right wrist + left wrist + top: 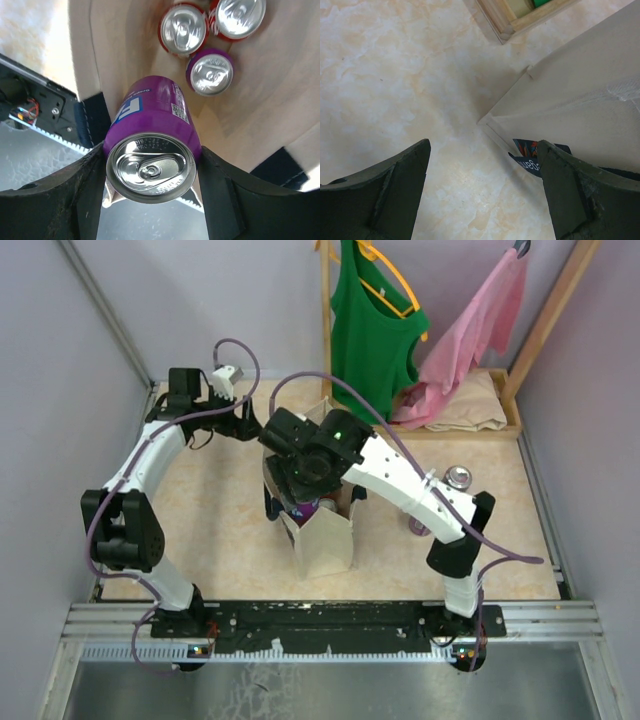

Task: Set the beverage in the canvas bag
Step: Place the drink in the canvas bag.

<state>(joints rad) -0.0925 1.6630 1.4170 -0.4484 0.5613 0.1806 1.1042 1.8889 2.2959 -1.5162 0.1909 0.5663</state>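
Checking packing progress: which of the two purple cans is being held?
The near purple can, clamped between the right gripper jaws over the canvas bag; the other purple can stands on the bag floor beside two red cans.

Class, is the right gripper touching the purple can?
Touching. The right wrist view shows the purple can clamped between the two fingers of the right gripper, both pressing its sides, above the open canvas bag.
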